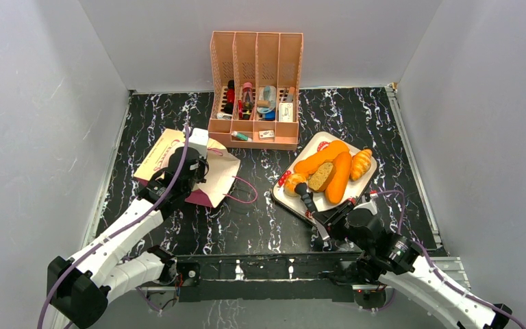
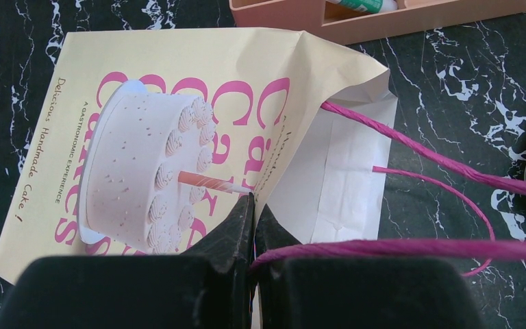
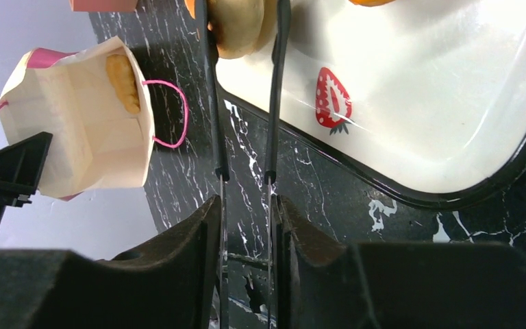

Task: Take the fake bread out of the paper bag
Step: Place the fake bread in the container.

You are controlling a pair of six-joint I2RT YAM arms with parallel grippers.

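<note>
One ridged golden loaf [image 3: 123, 82] of the fake bread lies inside the open mouth of the paper bag [image 3: 82, 137], at the upper left of the right wrist view. The other pieces, two long loaves [image 1: 340, 177], a brown slice [image 1: 320, 177] and a croissant [image 1: 361, 163], lie on the strawberry-print tray [image 3: 418, 103] at centre right of the top view. A small round roll [image 3: 236, 27] sits between the tips of black tongs [image 3: 272, 103] at the tray's left corner, so the step in hand looks like setting this piece down on the tray. The right tool [image 3: 246, 205] grasps the tongs, its fingers pressed against their two arms. The left tool [image 2: 253, 205] is clenched at the bag, centre left of the top view; a pink cord handle [image 2: 397, 247] runs out from between its fingers, but it seems to pinch the bag by the paper edge of its mouth. Next, I judge, the tongs must let the roll go and cross the bench [image 1: 260, 219] to the bag's mouth, well apart to the left, for the loaf left inside
</note>
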